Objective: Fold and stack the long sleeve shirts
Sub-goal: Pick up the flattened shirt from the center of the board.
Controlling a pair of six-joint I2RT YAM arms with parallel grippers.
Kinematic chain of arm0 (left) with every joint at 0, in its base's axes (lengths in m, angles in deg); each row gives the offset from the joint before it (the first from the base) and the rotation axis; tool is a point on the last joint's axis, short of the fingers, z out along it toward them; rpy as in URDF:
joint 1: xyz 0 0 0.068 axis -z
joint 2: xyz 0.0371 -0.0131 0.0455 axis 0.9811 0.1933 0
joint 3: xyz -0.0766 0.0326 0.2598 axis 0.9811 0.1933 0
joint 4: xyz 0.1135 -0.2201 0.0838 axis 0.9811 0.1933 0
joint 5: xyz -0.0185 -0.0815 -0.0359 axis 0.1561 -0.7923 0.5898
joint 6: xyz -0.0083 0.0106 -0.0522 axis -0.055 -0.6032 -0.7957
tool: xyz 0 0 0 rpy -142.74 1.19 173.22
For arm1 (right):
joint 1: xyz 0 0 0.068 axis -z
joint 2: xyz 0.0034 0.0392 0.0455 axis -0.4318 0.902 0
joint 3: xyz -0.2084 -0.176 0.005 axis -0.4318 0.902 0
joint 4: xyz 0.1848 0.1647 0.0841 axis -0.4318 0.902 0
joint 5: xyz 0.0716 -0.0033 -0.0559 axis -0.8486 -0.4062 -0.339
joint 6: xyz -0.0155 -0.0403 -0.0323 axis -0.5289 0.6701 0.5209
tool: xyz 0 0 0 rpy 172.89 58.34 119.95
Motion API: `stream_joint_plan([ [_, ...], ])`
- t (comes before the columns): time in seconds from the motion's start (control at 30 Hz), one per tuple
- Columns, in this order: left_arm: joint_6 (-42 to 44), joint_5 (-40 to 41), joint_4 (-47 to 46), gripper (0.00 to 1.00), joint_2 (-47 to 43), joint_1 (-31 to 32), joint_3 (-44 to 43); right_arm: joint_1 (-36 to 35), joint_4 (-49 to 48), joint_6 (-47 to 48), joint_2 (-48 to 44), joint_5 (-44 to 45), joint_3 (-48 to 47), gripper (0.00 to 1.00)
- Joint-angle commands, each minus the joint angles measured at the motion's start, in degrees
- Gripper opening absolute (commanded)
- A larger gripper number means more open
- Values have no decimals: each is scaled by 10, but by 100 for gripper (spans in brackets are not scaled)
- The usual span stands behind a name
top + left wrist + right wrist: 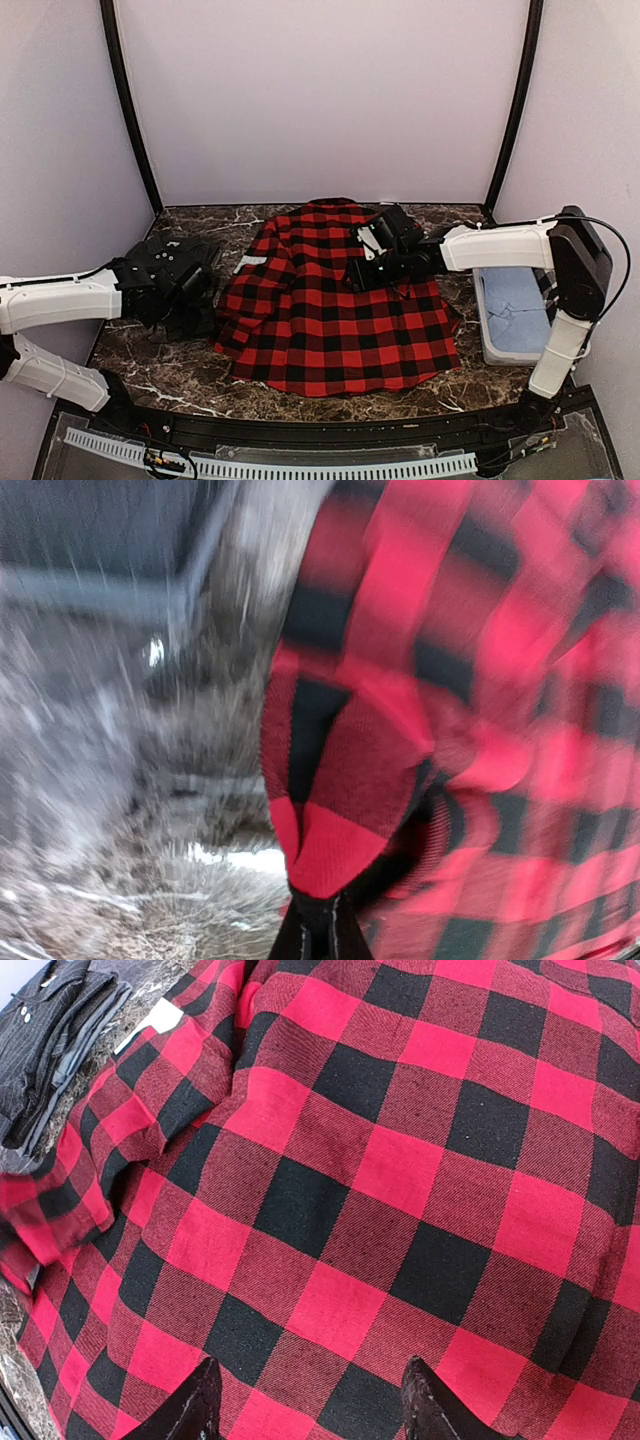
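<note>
We observe the left arm lying low along the left side of the table, its white forearm running rightward to a black wrist at the left edge of the red-and-black buffalo-check flannel shirt. The left end effector has its fingers together, clamped on a bunched fold of that flannel shirt. The wrist view is blurred, yet the pinched cloth is plain. The right arm rises from its base at the near right, bends at a black elbow close to the right wall, and reaches leftward, level over the table. The right end effector points down at the upper middle of the flannel shirt with its two dark fingers apart and nothing between them. We cannot tell whether the tips touch the cloth.

Count: two shirts. The flannel shirt lies spread across the centre of the table, its left portion rumpled, with a small white tag showing near that side. The dark charcoal, finely striped shirt lies folded just beside the flannel's left edge, by the left wrist. One pale rectangular bin holding light blue material sits at the right side of the table, below the right elbow.

The table has a dark brown marbled top with white veins. Plain pale walls enclose it on three sides, with two black poles in the back corners
</note>
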Motion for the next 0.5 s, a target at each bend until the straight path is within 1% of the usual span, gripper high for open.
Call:
stream_joint_plan([
  [0.0,28,138,77,0,-49,-4,-110,-6,-15,-4,0,8,5,58],
  [0.07,63,162,91,0,-50,-25,-163,-6,-11,-3,1,7,3,58],
  [0.1,92,165,93,0,-47,-49,-179,-7,-11,-3,2,7,3,58],
  [0.13,106,161,91,0,-46,-64,-206,-8,-11,-4,2,7,1,58],
  [0.17,145,153,73,0,-43,-94,-217,-9,-11,-4,2,7,0,58],
  [0.2,165,134,62,0,-42,-107,-239,-10,-10,-4,0,8,-1,58],
  [0.27,213,127,40,0,-31,-134,-277,-11,-9,-6,-2,9,-3,58],
  [0.33,254,136,33,0,-11,-151,-325,-11,-7,-7,-5,12,-6,58],
  [0.47,323,131,24,0,46,-211,-425,-11,-4,-8,-9,12,-12,59],
])
